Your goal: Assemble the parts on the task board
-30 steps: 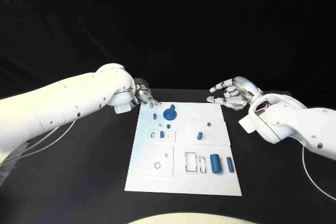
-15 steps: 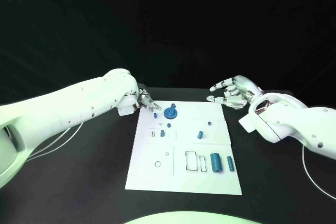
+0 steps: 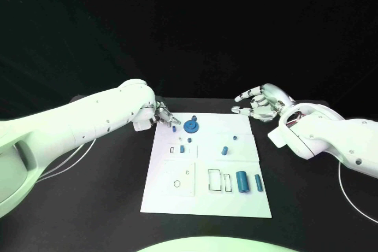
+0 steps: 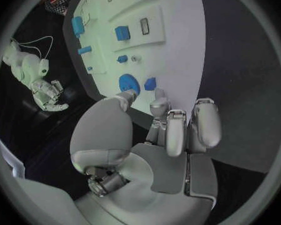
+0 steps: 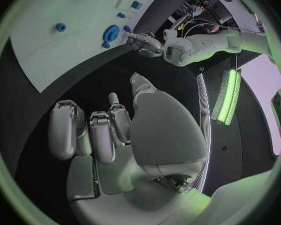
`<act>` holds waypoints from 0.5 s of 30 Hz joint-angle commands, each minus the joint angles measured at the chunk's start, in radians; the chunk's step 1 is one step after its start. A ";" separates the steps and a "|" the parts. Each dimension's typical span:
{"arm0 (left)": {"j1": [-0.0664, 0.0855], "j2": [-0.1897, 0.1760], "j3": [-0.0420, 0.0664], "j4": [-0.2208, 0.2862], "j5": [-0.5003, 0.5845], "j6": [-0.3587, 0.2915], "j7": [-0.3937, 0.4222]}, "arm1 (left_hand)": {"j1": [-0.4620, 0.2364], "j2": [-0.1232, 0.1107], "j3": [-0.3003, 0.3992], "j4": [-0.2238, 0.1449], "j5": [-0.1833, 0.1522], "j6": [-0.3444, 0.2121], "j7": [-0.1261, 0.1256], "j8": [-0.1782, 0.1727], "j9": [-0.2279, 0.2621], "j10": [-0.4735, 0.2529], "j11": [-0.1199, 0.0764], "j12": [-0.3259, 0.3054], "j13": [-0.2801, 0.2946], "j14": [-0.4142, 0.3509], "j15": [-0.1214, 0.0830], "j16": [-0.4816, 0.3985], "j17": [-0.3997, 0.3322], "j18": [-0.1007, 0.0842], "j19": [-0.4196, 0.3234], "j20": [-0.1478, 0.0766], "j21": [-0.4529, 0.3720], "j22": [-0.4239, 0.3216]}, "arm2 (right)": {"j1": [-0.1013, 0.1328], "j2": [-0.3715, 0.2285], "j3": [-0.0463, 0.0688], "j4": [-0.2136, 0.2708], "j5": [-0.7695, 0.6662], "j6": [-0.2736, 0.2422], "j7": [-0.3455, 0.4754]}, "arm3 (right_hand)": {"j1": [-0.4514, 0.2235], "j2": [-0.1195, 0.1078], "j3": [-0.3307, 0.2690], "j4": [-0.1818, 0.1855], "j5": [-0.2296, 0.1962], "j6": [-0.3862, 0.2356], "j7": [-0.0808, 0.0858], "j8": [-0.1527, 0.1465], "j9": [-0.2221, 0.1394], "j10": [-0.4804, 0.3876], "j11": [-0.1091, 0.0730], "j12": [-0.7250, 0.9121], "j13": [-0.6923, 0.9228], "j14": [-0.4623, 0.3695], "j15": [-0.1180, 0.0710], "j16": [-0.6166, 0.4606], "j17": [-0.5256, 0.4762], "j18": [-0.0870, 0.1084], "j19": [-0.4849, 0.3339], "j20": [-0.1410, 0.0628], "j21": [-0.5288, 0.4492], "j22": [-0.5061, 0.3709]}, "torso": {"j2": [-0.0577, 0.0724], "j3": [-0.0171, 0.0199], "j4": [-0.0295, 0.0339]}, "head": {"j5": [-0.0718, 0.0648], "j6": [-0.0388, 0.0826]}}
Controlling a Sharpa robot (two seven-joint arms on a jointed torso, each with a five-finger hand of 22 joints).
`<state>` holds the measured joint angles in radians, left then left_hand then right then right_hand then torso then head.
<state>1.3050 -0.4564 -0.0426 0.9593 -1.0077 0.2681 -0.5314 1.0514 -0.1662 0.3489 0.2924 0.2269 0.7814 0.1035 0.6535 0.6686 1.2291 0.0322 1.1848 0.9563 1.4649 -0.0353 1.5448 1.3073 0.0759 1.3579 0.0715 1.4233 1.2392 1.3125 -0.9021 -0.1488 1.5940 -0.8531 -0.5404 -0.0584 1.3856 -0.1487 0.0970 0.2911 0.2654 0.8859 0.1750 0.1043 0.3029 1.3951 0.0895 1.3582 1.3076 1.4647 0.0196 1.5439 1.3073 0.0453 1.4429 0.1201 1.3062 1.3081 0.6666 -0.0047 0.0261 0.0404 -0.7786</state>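
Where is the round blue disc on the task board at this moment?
In the head view, the round blue disc sits near the task board's far edge, just right of the left hand's fingertips.

The left hand [image 4: 159, 135] is hovering with fingers apart, holding nothing, its fingertips [image 4: 158, 102] reaching the task board [image 4: 178, 45] edge. A round blue part [image 4: 128, 82] is lying just beyond them. The right hand [image 4: 48, 96] is hanging over the black worktop [image 4: 247, 85].

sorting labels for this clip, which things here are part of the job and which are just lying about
Job:
task board
blue disc part
blue cylinders
left hand, empty
right hand, empty

Lying about:
black table
white cable
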 commanded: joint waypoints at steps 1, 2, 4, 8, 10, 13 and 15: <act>-0.001 0.005 -0.001 -0.004 0.015 0.034 0.011 | 0.016 0.009 -0.005 -0.005 -0.001 0.012 0.000 -0.004 -0.002 -0.007 -0.003 0.001 -0.002 0.089 0.004 -0.002 0.216 -0.001 -0.004 0.005 -0.003 0.000 | 0.000 0.001 0.000 0.000 -0.011 0.006 0.014 | -0.008 -0.001 -0.007 -0.001 -0.002 -0.004 0.002 0.002 -0.001 -0.007 0.002 -0.006 0.060 0.085 -0.003 -0.004 0.179 0.016 -0.004 -0.001 -0.005 0.116 | -0.001 0.0005 0.0012 | 0.000 -0.002; -0.002 0.006 -0.001 -0.006 0.015 0.036 0.011 | 0.020 0.010 -0.004 -0.005 0.000 0.013 0.000 -0.004 -0.003 -0.007 -0.003 0.001 -0.002 0.089 0.004 -0.002 0.215 -0.001 -0.003 0.005 -0.003 0.001 | 0.000 0.001 0.000 0.000 -0.011 0.006 0.014 | -0.008 -0.001 -0.007 -0.001 -0.002 -0.004 0.002 0.002 -0.001 -0.007 0.002 -0.006 0.060 0.085 -0.003 -0.004 0.179 0.016 -0.004 -0.001 -0.005 0.116 | -0.001 0.0007 0.0011 | 0.000 -0.002; -0.003 0.008 -0.003 -0.008 0.016 0.039 0.011 | 0.034 0.016 -0.002 -0.005 0.001 0.015 -0.001 -0.006 -0.005 -0.008 -0.004 0.002 -0.002 0.089 0.004 -0.002 0.216 -0.001 -0.003 0.005 -0.002 0.002 | 0.000 0.001 0.000 0.000 -0.011 0.006 0.014 | -0.008 -0.001 -0.007 -0.001 -0.002 -0.004 0.002 0.002 -0.001 -0.007 0.002 -0.006 0.060 0.085 -0.003 -0.004 0.179 0.016 -0.004 -0.001 -0.005 0.116 | -0.001 0.0007 0.0011 | 0.000 -0.002; -0.004 0.012 -0.004 -0.014 0.019 0.041 0.011 | 0.043 0.019 0.000 -0.006 0.002 0.015 -0.001 -0.007 -0.006 -0.008 -0.004 0.002 -0.002 0.089 0.003 -0.001 0.216 -0.001 -0.004 0.005 -0.002 0.001 | 0.000 0.002 0.000 0.000 -0.011 0.006 0.014 | -0.008 -0.001 -0.007 -0.001 -0.002 -0.004 0.002 0.002 -0.001 -0.007 0.002 -0.006 0.060 0.085 -0.003 -0.004 0.179 0.016 -0.004 -0.001 -0.005 0.116 | -0.001 0.0005 0.0005 | 0.000 -0.002; -0.005 0.013 -0.005 -0.016 0.020 0.039 0.011 | 0.049 0.023 0.001 -0.005 0.002 0.016 0.000 -0.007 -0.007 -0.008 -0.004 0.003 -0.002 0.089 0.003 -0.002 0.216 -0.002 -0.003 0.005 -0.002 0.002 | 0.000 0.002 0.000 0.000 -0.011 0.006 0.014 | -0.008 -0.001 -0.007 -0.001 -0.002 -0.004 0.002 0.002 -0.001 -0.007 0.002 -0.006 0.060 0.085 -0.003 -0.004 0.179 0.016 -0.004 -0.001 -0.005 0.116 | -0.001 0.0006 0.0005 | 0.000 -0.002; -0.006 0.014 -0.005 -0.018 0.023 0.034 0.012 | 0.057 0.027 0.003 -0.006 0.003 0.017 -0.001 -0.008 -0.007 -0.008 -0.004 0.003 -0.002 0.089 0.003 -0.001 0.216 -0.001 -0.004 0.005 -0.002 0.002 | 0.000 0.003 0.000 0.000 -0.011 0.006 0.014 | -0.008 0.000 -0.007 -0.002 -0.002 -0.004 0.002 0.003 -0.001 -0.006 0.002 -0.005 0.061 0.085 -0.003 -0.004 0.179 0.016 -0.004 -0.001 -0.005 0.116 | -0.001 0.0004 0.0005 | -0.001 -0.002; -0.006 0.015 -0.006 -0.019 0.027 0.030 0.013 | 0.068 0.036 0.008 -0.005 0.003 0.019 -0.001 -0.009 -0.009 -0.008 -0.004 0.004 -0.001 0.089 0.003 -0.001 0.217 -0.002 -0.003 0.005 -0.001 0.003 | 0.000 0.003 0.000 0.000 -0.011 0.006 0.014 | -0.008 0.000 -0.007 -0.002 -0.002 -0.004 0.002 0.003 -0.001 -0.006 0.002 -0.005 0.061 0.085 -0.003 -0.004 0.179 0.016 -0.004 -0.001 -0.005 0.116 | -0.001 0.0006 0.0010 | -0.001 -0.001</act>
<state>1.2991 -0.4445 -0.0484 0.9398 -0.9956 0.2878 -0.5307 1.1104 -0.1266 0.3494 0.2867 0.2269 0.7958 0.1035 0.6495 0.6609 1.2257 0.0287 1.1848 0.9546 1.4649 -0.0353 1.5448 1.3073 0.0759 1.3578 0.0714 1.4234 1.2414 1.3125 -0.9003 -0.1488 1.5934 -0.8536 -0.5403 -0.0576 1.3857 -0.1487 0.0970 0.2911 0.2654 0.8859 0.1750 0.1043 0.3030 1.3952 0.0895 1.3582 1.3075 1.4647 0.0196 1.5437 1.3080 0.0454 1.4429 0.1201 1.3062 1.3079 0.6655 -0.0040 0.0267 0.0402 -0.7801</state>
